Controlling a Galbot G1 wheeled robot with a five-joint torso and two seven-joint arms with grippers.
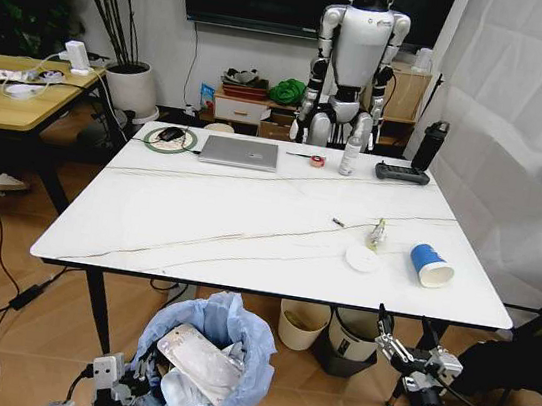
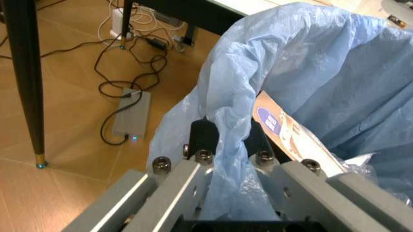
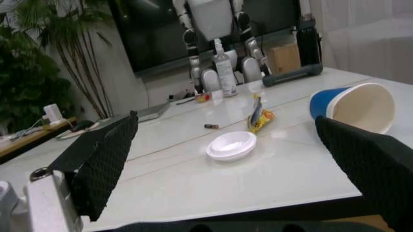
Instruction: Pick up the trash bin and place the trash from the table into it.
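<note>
Head view puts the counter [image 1: 250, 210] across the middle of the frame, with a blue-and-white paper cup [image 1: 431, 265] lying on its right side. Below it at lower centre sits the trash bin [image 1: 200, 360], its blue liner pinched in the closed left hand [image 2: 229, 140]. At lower right the right hand [image 1: 406, 345] hangs spread wide, holding nothing.

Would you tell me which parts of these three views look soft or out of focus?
Right wrist view: the right gripper's near fingers blur, the paper cup stays fairly crisp. Left wrist view: the trash bin's bag is sharp. Head view: evenly sharp.

Left end effector [image 1: 125, 381] is clamped low at left; right end effector [image 1: 403, 343] hangs spread wide.
</note>
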